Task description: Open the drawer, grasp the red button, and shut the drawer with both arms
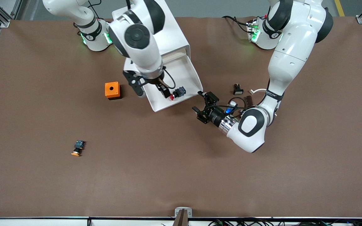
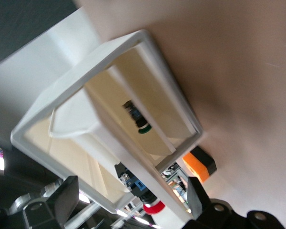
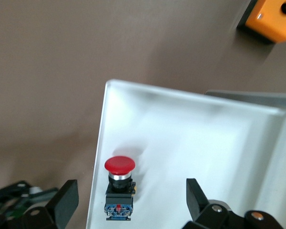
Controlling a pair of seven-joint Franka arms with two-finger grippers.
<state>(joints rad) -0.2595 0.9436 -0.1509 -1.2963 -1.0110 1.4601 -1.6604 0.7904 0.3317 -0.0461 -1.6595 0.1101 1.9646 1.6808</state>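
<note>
Red-capped button (image 1: 177, 93) lies sideways in drawer (image 1: 191, 73), cap toward front camera.

Even overhead light, front view sharp. Soft shadows on the table (image 1: 181, 175) under both arms, esp. centre right. Green LED glow at arm bases, top of frame. Left wrist view: the cabinet (image 2: 52, 71) is blurred, dim upper left. Right wrist view: mild motion blur, the drawer (image 3: 190, 124) floor washed out w/ glare.
</note>
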